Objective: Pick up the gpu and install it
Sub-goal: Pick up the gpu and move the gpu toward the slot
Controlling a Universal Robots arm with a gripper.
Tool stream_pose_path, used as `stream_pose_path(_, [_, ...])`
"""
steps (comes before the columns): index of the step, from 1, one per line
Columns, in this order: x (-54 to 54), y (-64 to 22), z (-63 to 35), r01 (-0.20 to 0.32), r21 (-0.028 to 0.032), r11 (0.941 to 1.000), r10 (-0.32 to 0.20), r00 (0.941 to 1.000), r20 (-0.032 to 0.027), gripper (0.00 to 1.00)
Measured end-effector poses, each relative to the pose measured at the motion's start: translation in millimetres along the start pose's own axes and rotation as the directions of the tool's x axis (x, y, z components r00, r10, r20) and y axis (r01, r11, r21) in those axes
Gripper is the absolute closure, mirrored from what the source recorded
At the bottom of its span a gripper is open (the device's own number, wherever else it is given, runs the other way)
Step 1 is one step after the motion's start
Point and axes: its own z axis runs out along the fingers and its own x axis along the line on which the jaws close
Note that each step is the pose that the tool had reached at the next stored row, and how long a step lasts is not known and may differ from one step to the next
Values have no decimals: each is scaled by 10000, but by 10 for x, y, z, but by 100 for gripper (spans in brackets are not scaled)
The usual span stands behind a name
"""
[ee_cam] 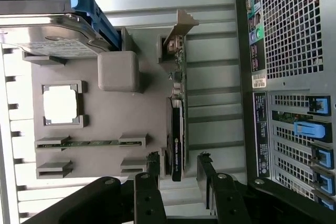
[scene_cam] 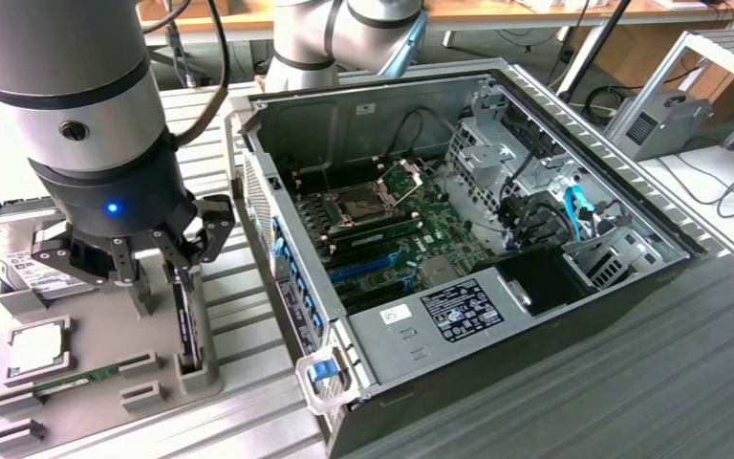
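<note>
Ribbed metal table [scene_cam: 622, 382]; wooden bench [scene_cam: 673, 13] behind; loose cables [scene_cam: 728, 196] alongside.

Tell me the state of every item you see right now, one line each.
gripper: open, fingers either side of the gpu, not closed on it.
gpu: standing on edge in the grey holder, not picked up.
computer case: on its side, panel off, inside exposed.
hard drive: lying flat at the holder's end.
processor: flat in its pocket.
memory stick: seated in its slots.
</note>
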Motion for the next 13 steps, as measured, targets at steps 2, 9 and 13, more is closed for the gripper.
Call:
stream_pose_path(2, [0,-1,11,-1,1,10000,1,10000,1,58])
stream_pose_path(9, [1,-7,53,0,0,10000,0,10000,0,58])
stream_pose_path(13, [1,-10,75,0,0,10000,0,10000,1,58])
